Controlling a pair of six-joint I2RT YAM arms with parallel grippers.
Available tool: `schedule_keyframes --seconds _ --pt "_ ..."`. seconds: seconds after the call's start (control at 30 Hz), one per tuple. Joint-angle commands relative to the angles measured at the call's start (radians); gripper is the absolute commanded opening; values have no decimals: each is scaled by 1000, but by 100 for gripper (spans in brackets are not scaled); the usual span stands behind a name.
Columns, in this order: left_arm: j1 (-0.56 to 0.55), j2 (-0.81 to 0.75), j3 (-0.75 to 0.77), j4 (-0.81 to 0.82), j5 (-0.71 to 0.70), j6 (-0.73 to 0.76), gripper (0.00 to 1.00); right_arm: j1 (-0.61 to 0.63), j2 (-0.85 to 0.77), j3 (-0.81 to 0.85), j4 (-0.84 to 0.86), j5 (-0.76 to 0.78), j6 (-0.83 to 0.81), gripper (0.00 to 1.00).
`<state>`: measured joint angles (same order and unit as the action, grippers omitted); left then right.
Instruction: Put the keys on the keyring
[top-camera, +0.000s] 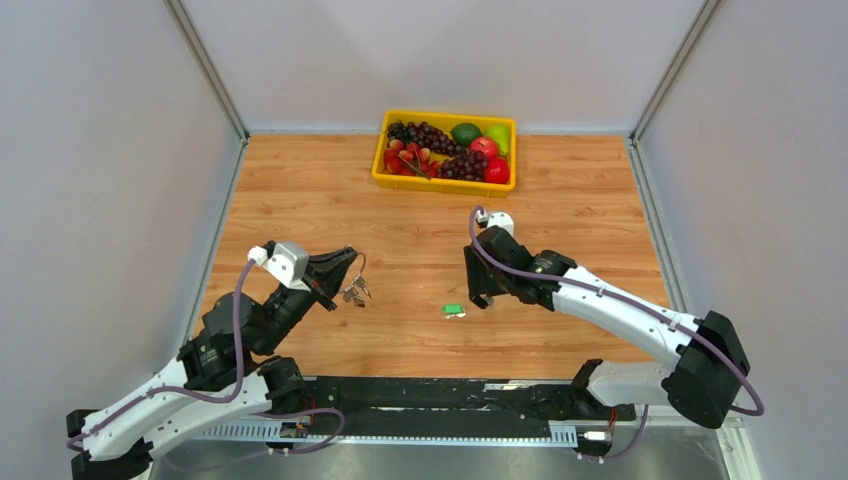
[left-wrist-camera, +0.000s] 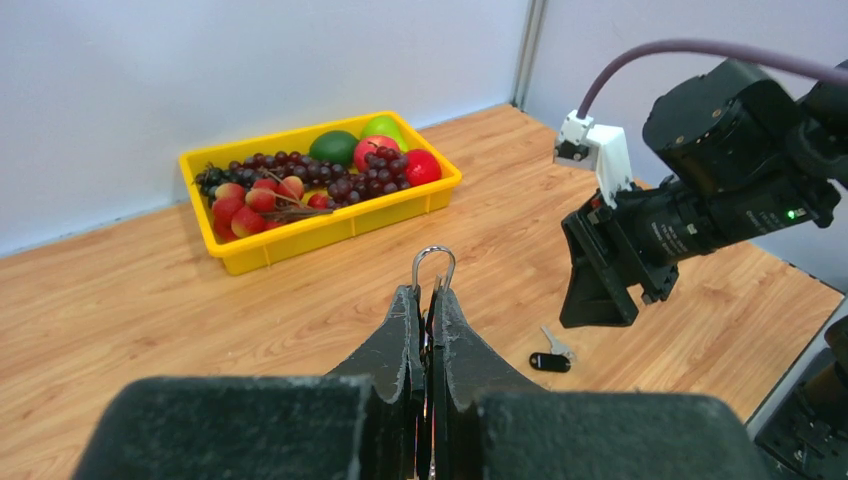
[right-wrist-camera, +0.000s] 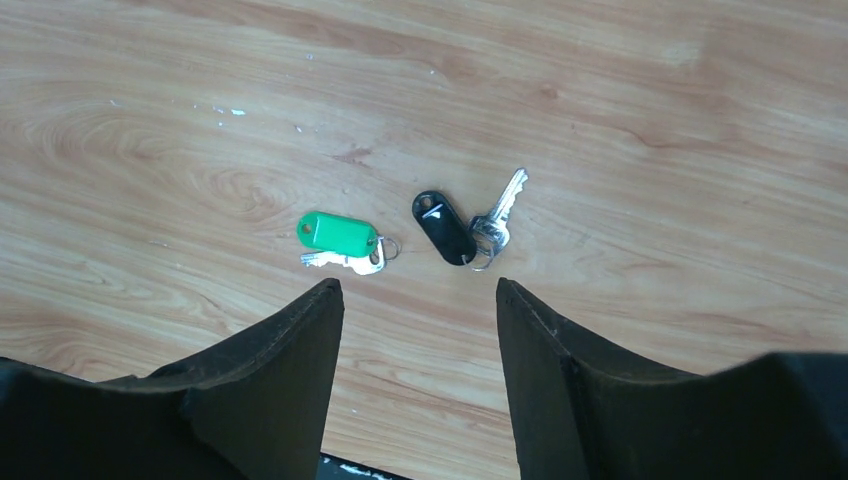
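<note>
Clamping, left gripper (left-wrist-camera: 432, 292): jaws pressed together on the keyring (left-wrist-camera: 434, 262), whose silver loop stands up just past the fingertips. It is held off the table over the left half.
Keys on the ring: a small bunch (top-camera: 356, 291) hangs under the left gripper in the top view, too small to count. The wrist view hides it behind the fingers.
Right gripper (right-wrist-camera: 418, 290): fingers spread wide with nothing between them, pointing down over the table just short of two loose keys.
Green-tagged key (right-wrist-camera: 338, 232): flat on the wood, its silver blade lying along the tag's near side.
Black-tagged key (right-wrist-camera: 443, 226): just beside the green one but not touching it, with its silver blade angled away to the right.
Open room: bare wood lies between the two grippers and from the loose keys to the fruit tray.
Table (top-camera: 300, 190): closed in by grey walls at left, right and back.
Fruit tray (top-camera: 445, 186): yellow, against the far edge, well apart from both grippers.
Hard to see: in the top view the right gripper covers the black-tagged key. The left wrist view shows only that key.
</note>
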<state>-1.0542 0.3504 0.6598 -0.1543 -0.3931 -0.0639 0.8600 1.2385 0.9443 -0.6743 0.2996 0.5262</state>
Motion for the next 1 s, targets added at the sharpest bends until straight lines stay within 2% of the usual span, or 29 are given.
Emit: schedule_keyframes --seconds 0.0,0.47,0.97 --pt "-3 -12 30 20 -21 -14 1 -5 36 -42 148 -109 25 60" --pt "-3 -18 26 9 -19 -25 0 -6 198 -130 325 -253 -86 51" --pt "-4 -11 29 7 -11 -21 1 -59 252 -190 437 -382 -160 55"
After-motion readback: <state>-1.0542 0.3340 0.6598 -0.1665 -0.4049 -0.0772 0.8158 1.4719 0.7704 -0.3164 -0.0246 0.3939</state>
